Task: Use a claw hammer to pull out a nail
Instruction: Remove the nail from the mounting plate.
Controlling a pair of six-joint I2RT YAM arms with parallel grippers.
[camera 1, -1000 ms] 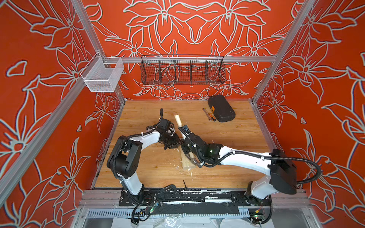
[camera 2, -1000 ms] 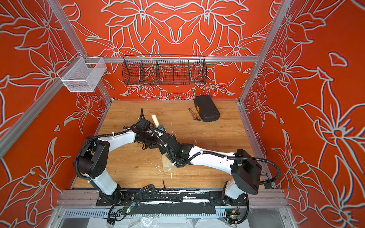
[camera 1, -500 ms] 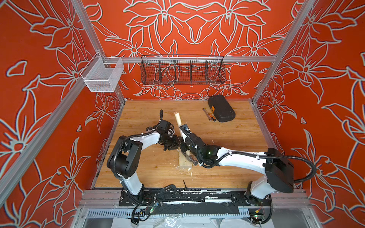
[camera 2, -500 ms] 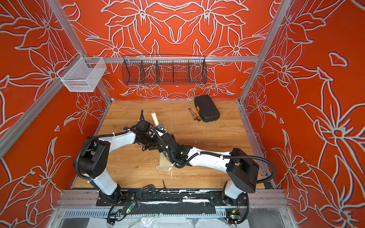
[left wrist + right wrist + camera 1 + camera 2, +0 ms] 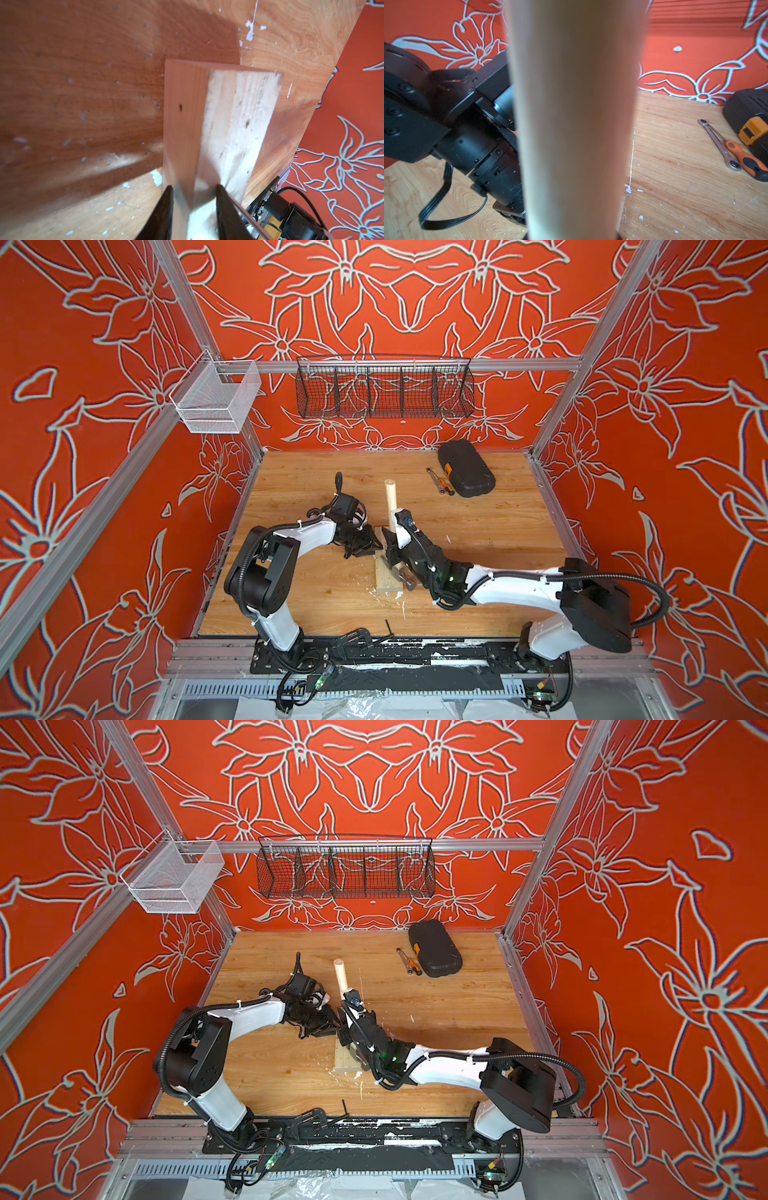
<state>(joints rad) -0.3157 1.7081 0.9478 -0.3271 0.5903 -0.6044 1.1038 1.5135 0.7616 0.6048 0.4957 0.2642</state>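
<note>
The claw hammer stands over a pale wooden block (image 5: 384, 585) in mid-table. Its pale wooden handle (image 5: 390, 502) points up and toward the back wall, and its grey head (image 5: 408, 578) rests at the block's right side. My right gripper (image 5: 392, 549) is shut on the lower handle, which fills the right wrist view (image 5: 575, 124). My left gripper (image 5: 372, 543) is closed on the block's far end, with its black fingers (image 5: 164, 212) on either side of the block (image 5: 228, 116). The block shows a dark hole (image 5: 180, 107). The nail is hidden.
A black case (image 5: 465, 468), a wrench (image 5: 434, 481) and an orange-handled screwdriver (image 5: 446, 488) lie at the back right. A black wire basket (image 5: 384, 387) and a white mesh basket (image 5: 216, 398) hang on the rails. A small black key (image 5: 388, 628) lies near the front edge.
My right arm has shifted with the hammer, and the handle's upper end has swung slightly to the right. My left gripper has stayed about where it was, at the block's end.
</note>
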